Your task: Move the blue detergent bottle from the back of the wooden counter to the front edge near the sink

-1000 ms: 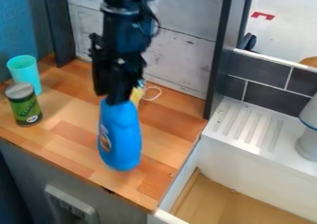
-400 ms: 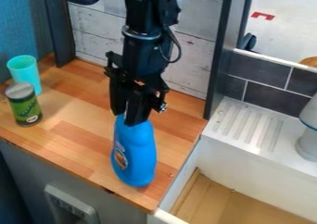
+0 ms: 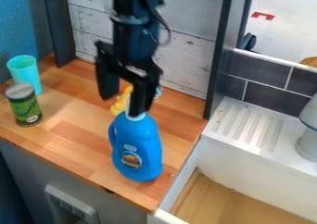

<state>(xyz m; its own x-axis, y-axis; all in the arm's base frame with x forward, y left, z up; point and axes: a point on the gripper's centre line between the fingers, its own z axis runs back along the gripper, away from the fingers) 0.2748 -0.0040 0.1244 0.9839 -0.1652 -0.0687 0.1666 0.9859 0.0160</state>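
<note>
Inspecting the camera view: gripper [image 3: 123,106] jaws have spread apart, one finger at the neck of the blue bottle [image 3: 137,149], which has turned its label forward, near-upright over the wooden counter [image 3: 74,135]. Grip judged released.

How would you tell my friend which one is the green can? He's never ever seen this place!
Start at the wooden counter beside the white sink, and go to the end farthest from the sink. The green can stands upright there, in front of the turquoise cup. It has a grey top, while the cup is open and the blue bottle is bigger.
</note>
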